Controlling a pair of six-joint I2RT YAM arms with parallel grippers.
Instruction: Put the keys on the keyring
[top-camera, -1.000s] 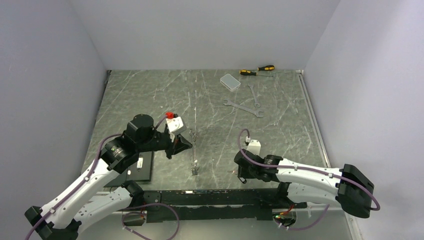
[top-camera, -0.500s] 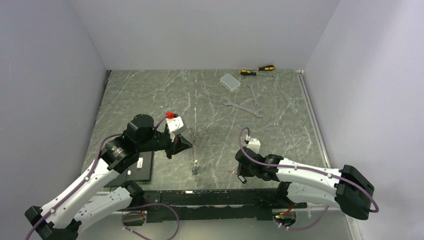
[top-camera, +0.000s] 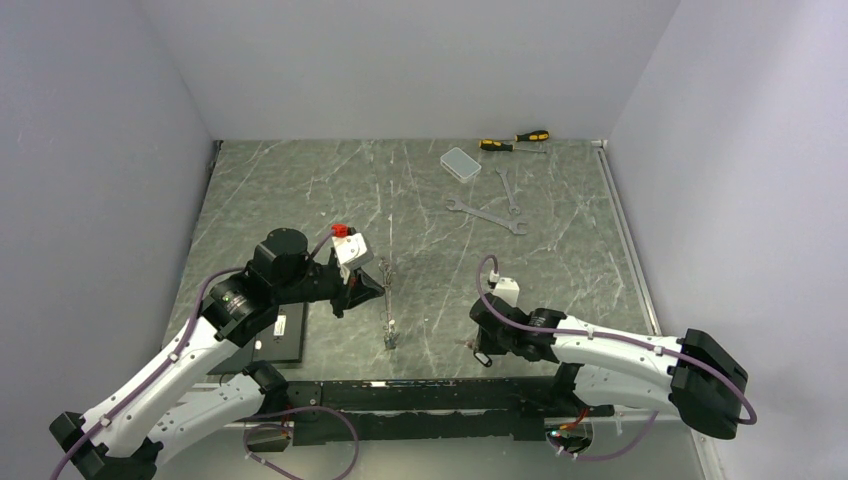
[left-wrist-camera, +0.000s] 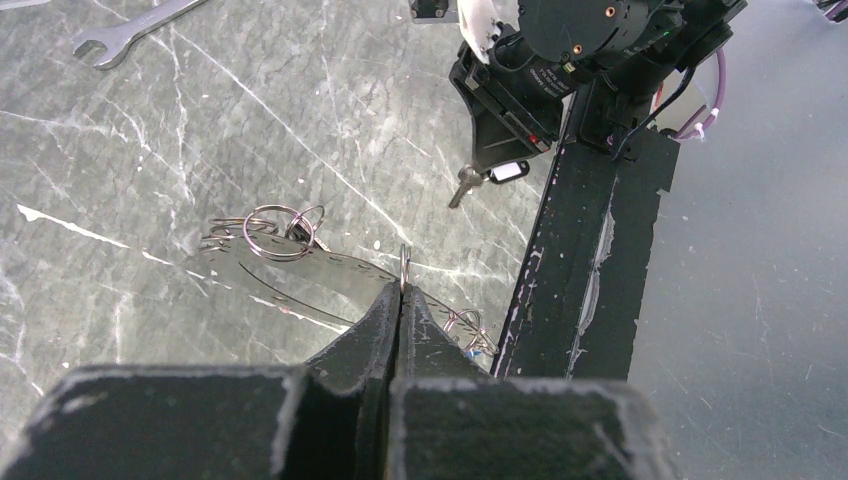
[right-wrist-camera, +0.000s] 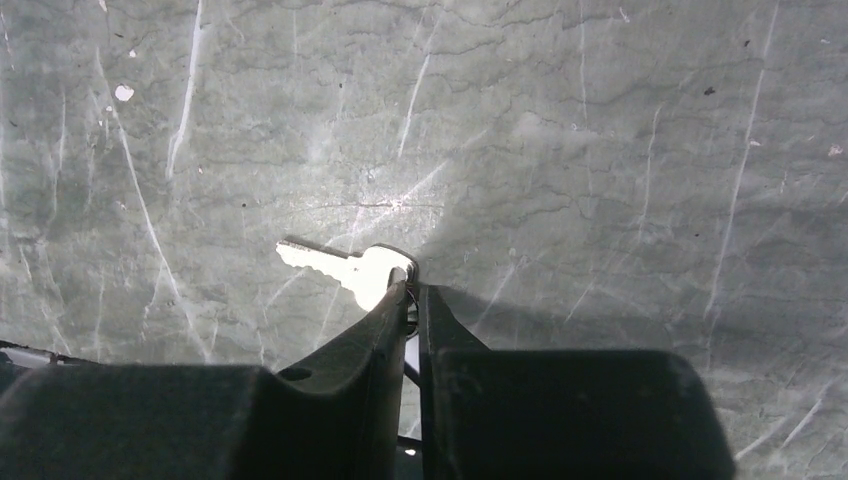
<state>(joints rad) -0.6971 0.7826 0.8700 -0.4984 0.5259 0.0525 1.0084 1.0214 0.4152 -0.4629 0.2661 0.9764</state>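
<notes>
Pinching thin keyring (left-wrist-camera: 403, 262) edge-on, left gripper (left-wrist-camera: 401, 290) clamped tight, left of centre. Right gripper (right-wrist-camera: 413, 292) low, near side, right of centre, jaws closing on head of silver key (right-wrist-camera: 335, 265).

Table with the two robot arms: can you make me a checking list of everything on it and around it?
Surface: green marbled table, no spills seen.
Job's things: keyring pinched on edge in the left pincer; silver key lying flat at the right pincer.
Clutter: two wrenches, two screwdrivers and a clear box at the far right; black plate beside the left arm.
Pincers: left shut on the keyring; right nearly closed at the key's head, grip unclear.
Cables: purple cables along both arms, no snag seen.
Surroundings: plain pale walls on three sides.
</notes>
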